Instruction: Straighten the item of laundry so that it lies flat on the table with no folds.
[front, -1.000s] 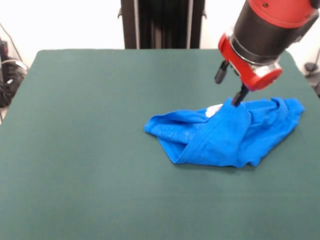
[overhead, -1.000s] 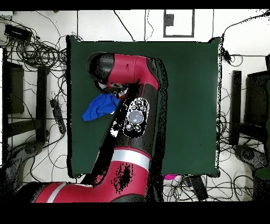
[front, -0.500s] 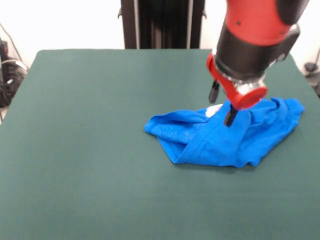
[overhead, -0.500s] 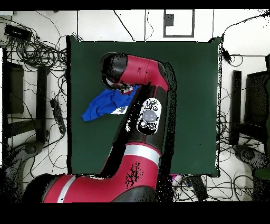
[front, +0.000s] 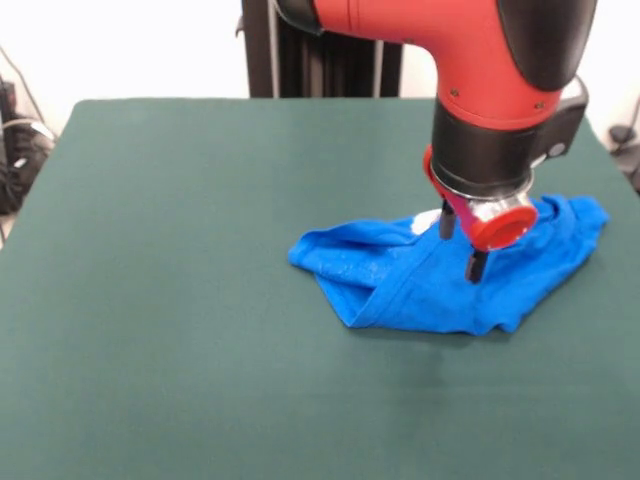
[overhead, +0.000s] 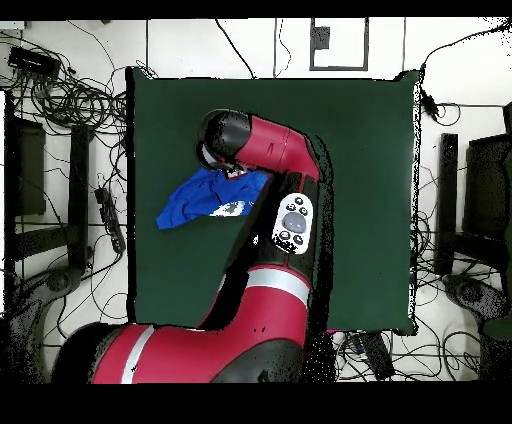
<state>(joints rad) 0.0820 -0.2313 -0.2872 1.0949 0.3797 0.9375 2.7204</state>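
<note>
— One blue T-shirt (front: 450, 275), bunched, folded over, on green table (front: 180, 300) beside right edge. Gripper (front: 461, 246)?
— Fingers spread, holding nothing, tips above cloth. Advised: pinch single layer, pull outward.

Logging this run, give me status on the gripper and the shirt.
Gripper open, fingers apart, down over the crumpled bright blue T-shirt. Shirt bunched, folded, not flat on the dark green felt table. Nothing in the way.
</note>
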